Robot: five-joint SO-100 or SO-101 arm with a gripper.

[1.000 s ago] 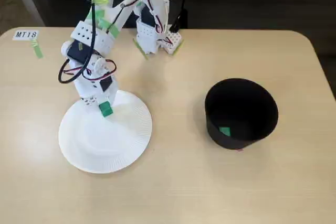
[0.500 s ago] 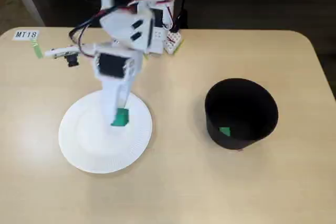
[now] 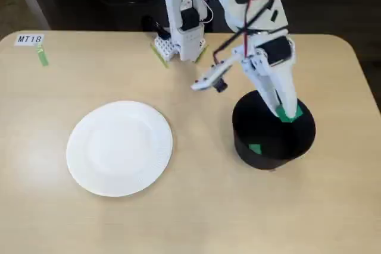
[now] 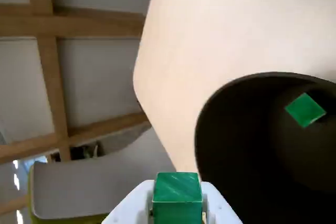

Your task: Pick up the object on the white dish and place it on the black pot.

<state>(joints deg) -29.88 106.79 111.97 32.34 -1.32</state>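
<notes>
In the fixed view my gripper [image 3: 288, 113] hangs over the black pot [image 3: 272, 142], shut on the small green cube [image 3: 290, 113]. The wrist view shows that cube [image 4: 177, 196] clamped between the white fingers [image 4: 137, 203], just outside the pot's rim [image 4: 210, 109]. A second green block [image 3: 255, 149] lies on the pot's floor, also seen in the wrist view as a green block [image 4: 304, 109]. The white dish [image 3: 119, 148] sits bare at the left of the table.
The arm's base [image 3: 178, 43] stands at the table's far edge. A label reading MT18 [image 3: 29, 39] and a strip of green tape [image 3: 42, 56] lie at the far left corner. In the wrist view a table edge and a chair [image 4: 79, 182] appear beyond.
The arm has swung from the white dish to the right, carrying the green cube from above the plate to above the black pot. The dish is now bare.
</notes>
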